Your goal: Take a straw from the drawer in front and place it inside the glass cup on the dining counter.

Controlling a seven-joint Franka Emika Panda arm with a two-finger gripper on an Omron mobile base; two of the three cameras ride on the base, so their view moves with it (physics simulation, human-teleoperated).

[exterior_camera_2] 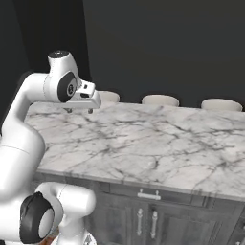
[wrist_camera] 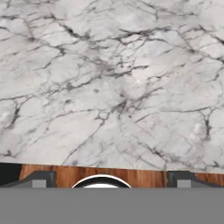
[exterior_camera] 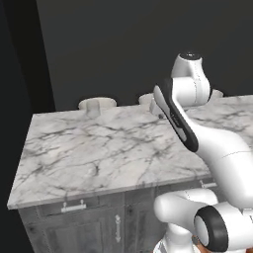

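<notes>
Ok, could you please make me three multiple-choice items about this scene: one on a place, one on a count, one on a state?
1. Where is the gripper?
A. Inside a cabinet
B. Just above the dining counter
C. Down at the floor

2. How many stool seats show behind the counter in the right base view?
A. One
B. Five
C. Three

3. In what state is the drawer under the counter?
A. Closed
B. Half open
C. Pulled fully out

Answers:
1 B: in the right base view the fingers hang over the marble near its far left edge.
2 C: three round pale seats stand in a row past the far edge.
3 A: its dark front lies flush with the cabinet, with the silver handle on it.
</notes>
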